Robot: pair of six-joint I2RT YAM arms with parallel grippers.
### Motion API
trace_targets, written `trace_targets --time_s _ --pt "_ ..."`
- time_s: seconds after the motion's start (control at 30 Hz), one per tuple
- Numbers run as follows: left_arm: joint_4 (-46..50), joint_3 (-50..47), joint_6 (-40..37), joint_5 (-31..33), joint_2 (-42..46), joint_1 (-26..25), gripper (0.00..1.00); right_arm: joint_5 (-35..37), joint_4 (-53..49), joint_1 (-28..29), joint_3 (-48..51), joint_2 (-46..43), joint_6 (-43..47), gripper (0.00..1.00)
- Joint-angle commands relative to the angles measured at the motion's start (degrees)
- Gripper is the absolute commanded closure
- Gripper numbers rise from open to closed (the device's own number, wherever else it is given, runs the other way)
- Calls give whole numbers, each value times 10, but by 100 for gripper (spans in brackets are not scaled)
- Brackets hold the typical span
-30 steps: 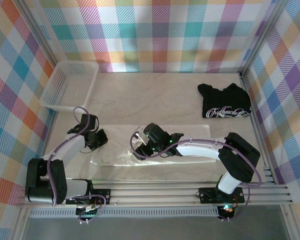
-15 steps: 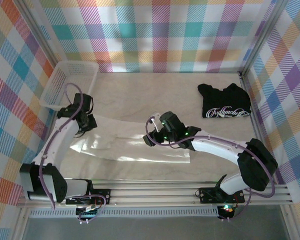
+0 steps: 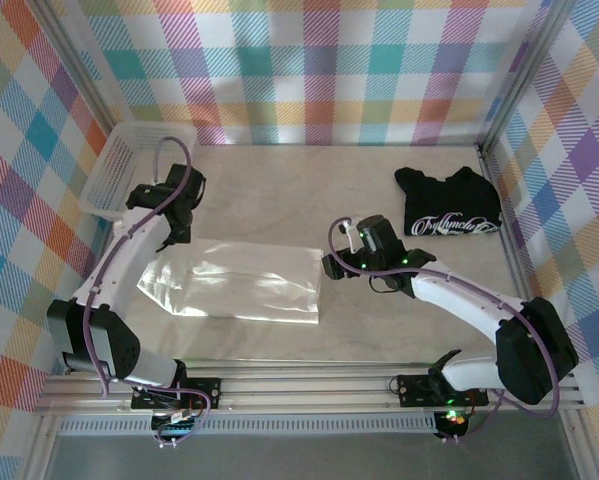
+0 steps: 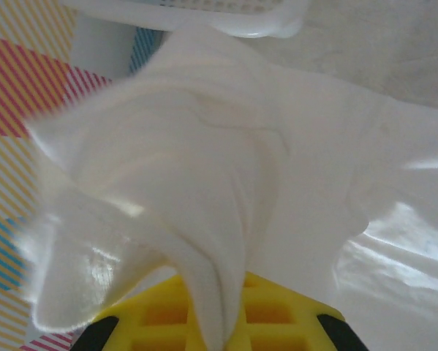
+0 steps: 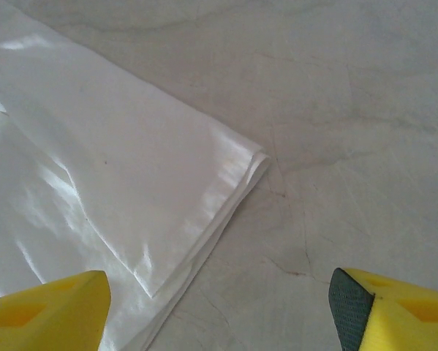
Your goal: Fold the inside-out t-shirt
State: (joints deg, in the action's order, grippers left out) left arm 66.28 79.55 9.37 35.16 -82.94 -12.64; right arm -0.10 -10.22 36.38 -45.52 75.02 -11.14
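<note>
White cloth across the near-left part of the bench (image 3: 279,190): from the top camera, the inside-out t-shirt (image 3: 234,290) lies flattened into a long band, running from near the left edge towards the middle, closer to the near edge than the far one. The left gripper (image 3: 175,232) is over the shirt's far-left corner, just this side of the white basket (image 3: 129,170) that sits in the far-left corner. The right gripper (image 3: 332,266) hangs just beside the shirt's right end, off the cloth. Away near the far-right corner, well apart from all this, lies a black t-shirt (image 3: 449,205) with white script.

Over to the left wrist camera: the left gripper (image 4: 208,322) is clamped tight on a bunched fold of the inside-out t-shirt (image 4: 204,168), the cloth rising out of the yellow fingers (image 4: 160,314) and spreading away to the right over the bench (image 4: 379,44). The basket (image 4: 226,14) rim shows at the top.

Right wrist camera now: the right gripper (image 5: 219,314) stands wide, its fingers (image 5: 43,303) holding nothing. Below it the layered corner of the inside-out t-shirt (image 5: 94,161) lies flat, with bare bench (image 5: 350,110) to its right.
</note>
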Motion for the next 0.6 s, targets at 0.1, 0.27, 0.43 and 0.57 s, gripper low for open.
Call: trace_targets --time_s 0.1,0.27,0.43,0.57 --pt "22 -10 20 -10 8 -34 100 -64 -12 -3 2 17 -26 22" --pt "30 -10 42 -36 8 -77 100 -85 -9 -3 3 37 -40 23" --pt "22 -18 91 -97 5 -123 100 -62 -21 -3 4 29 -33 22" --pt "1 -13 131 -143 -13 -162 100 -51 -32 -4 4 27 -28 22"
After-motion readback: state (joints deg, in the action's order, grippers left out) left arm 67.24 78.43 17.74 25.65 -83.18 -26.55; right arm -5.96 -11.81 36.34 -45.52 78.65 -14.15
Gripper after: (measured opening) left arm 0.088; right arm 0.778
